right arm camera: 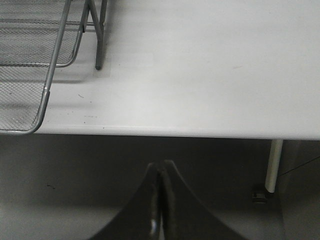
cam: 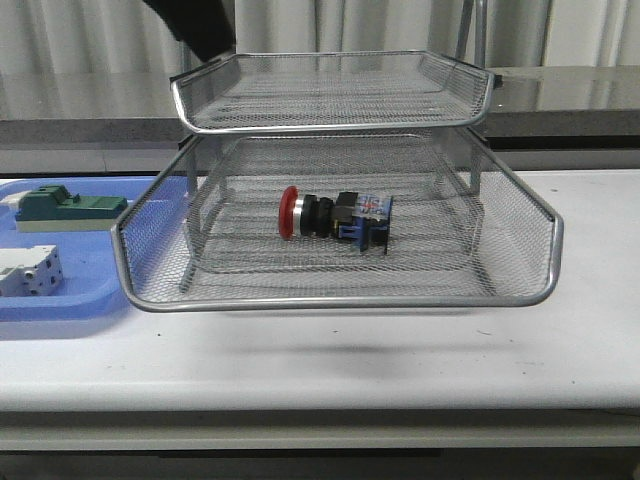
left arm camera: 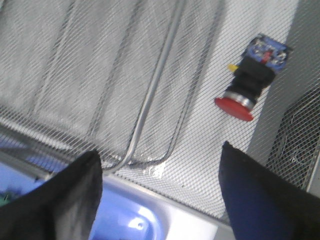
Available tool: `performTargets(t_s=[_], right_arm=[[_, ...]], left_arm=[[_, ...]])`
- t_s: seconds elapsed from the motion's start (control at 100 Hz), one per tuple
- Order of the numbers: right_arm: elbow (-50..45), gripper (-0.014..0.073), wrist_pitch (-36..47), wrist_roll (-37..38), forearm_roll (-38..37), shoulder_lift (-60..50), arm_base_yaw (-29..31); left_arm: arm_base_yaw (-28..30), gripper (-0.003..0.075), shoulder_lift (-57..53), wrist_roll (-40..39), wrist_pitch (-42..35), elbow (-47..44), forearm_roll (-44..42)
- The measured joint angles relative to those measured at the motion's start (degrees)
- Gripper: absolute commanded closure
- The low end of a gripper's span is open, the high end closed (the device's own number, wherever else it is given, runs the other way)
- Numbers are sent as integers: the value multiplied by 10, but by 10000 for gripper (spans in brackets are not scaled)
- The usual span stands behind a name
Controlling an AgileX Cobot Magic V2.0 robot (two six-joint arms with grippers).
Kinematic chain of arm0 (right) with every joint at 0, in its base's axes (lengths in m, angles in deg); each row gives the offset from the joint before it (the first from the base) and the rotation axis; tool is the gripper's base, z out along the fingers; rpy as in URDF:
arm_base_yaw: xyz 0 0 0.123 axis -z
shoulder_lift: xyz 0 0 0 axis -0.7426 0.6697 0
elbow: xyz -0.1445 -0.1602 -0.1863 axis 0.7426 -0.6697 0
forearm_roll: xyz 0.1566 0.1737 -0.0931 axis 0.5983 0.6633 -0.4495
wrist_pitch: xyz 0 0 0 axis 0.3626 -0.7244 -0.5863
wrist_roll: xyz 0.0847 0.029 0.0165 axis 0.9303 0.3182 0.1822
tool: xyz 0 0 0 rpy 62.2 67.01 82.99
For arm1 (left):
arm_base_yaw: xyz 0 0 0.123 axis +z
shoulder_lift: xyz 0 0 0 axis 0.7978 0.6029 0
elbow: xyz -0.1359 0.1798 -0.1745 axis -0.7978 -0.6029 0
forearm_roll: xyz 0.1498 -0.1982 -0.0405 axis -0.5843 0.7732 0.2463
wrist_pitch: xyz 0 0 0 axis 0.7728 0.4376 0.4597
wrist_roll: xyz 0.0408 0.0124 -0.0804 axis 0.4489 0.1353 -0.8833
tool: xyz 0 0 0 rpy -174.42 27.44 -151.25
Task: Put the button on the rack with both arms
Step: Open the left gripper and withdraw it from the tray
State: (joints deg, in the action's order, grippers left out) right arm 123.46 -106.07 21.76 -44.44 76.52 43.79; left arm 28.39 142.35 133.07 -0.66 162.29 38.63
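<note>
The button (cam: pixel 335 217), with a red cap, black body and blue rear block, lies on its side on the middle mesh tier of the silver wire rack (cam: pixel 340 298). It also shows in the left wrist view (left arm camera: pixel 251 76), resting on the mesh. My left gripper (left arm camera: pixel 160 165) is open and empty, above the rack's edge and apart from the button. Part of the left arm (cam: pixel 195 22) shows dark at the top left, above the upper tier. My right gripper (right arm camera: pixel 161 170) is shut and empty, high beyond the table's front edge, away from the rack (right arm camera: pixel 30 75).
A flat blue tray (cam: pixel 60 295) at the left holds a green block (cam: pixel 68 207) and a white block (cam: pixel 30 272). The blue tray also shows under the left gripper (left arm camera: pixel 125 215). A rack leg (right arm camera: pixel 96 40) stands on the white table (right arm camera: pixel 200 75); a table leg (right arm camera: pixel 272 165) is below.
</note>
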Motion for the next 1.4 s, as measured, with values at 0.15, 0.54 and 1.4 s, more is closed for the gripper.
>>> performTargets(t_s=[0.15,0.54,1.4], right_arm=[[0,664,0,0,0,0,0],[0,664,0,0,0,0,0],[0,664,0,0,0,0,0]], left_arm=[[69,244,-27,-14,27,-7,15],[201,281,-178,-20,-20,-185,60],[269,281,-702,-30,-466,-725,284]])
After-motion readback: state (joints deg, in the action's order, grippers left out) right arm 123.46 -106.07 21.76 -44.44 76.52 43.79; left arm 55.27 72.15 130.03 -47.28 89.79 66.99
